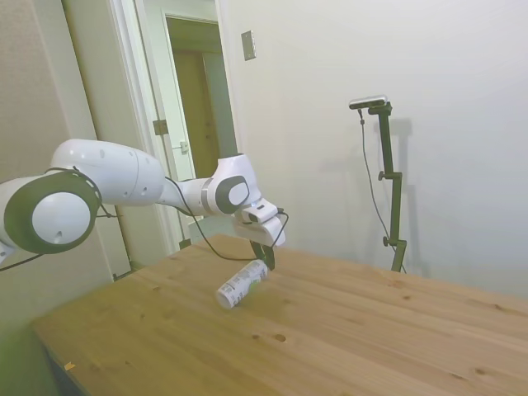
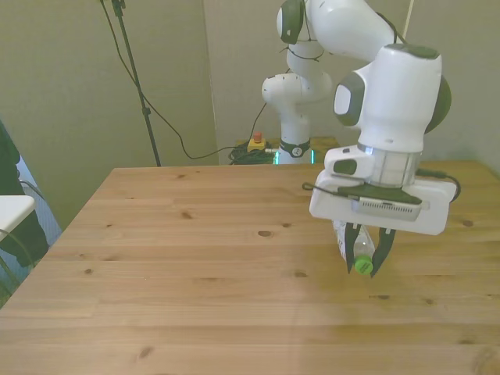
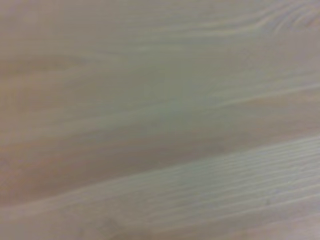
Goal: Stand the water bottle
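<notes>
The water bottle (image 1: 242, 283) is a small clear bottle with a white label, held at a slant over the wooden table (image 1: 346, 338). Its neck end is up at my gripper (image 1: 266, 259) and its base points down toward the side view's left. In the front view the green cap (image 2: 362, 266) sits between the two dark fingers (image 2: 383, 251) of my gripper (image 2: 364, 268), which is shut on it. The clear body (image 2: 342, 237) shows behind the fingers. I cannot tell whether the base touches the wood. The wrist view shows only blurred wood grain (image 3: 160, 120).
The table's near edge (image 1: 49, 338) runs along the side view's lower left. A knot (image 2: 265, 233) marks the boards left of the gripper in the front view. Cables and a red button (image 2: 256, 144) lie behind the table.
</notes>
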Tool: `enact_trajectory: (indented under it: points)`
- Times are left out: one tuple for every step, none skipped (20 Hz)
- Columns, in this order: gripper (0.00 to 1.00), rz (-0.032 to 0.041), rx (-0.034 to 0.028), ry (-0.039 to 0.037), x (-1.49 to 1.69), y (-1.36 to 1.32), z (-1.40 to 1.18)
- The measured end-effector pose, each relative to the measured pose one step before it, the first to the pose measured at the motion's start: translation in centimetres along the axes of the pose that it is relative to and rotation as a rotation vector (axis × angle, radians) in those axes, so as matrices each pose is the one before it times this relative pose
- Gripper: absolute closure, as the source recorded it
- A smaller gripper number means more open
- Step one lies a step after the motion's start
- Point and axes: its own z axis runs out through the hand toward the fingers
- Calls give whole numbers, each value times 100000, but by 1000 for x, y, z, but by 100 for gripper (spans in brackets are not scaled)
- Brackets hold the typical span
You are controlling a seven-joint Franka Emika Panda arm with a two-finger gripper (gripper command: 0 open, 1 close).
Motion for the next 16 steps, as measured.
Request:
enact_trajectory:
  points:
    - [100, 2591, 1055, 4185, 195, 225, -1024]
    - [100, 2549, 954, 4264, 324, 405, -920]
    - [100, 2452, 767, 4207, 419, 537, -727]
    - [100, 2527, 632, 4284, 502, 646, -552]
    - [100, 3010, 569, 4741, 548, 797, -429]
    - [100, 2587, 534, 4379, 487, 638, -298]
    - [100, 2405, 578, 4350, 470, 615, -220]
    - [100, 2498, 364, 4374, 458, 591, -174]
    - [100, 2680, 274, 4575, 524, 584, -112]
    - [100, 2573, 379, 4424, 496, 518, 21]
    - [100, 2310, 202, 4180, 337, 463, 87]
    - [100, 1736, 50, 2414, -45, 437, 135]
    - [100, -110, -575, -835, -508, 484, 59]
    - [100, -2090, -638, -3856, -1603, 1246, -832]
    - [100, 32, -75, -242, -18, 37, 51]
    - [100, 132, 247, -104, 0, -6, 18]
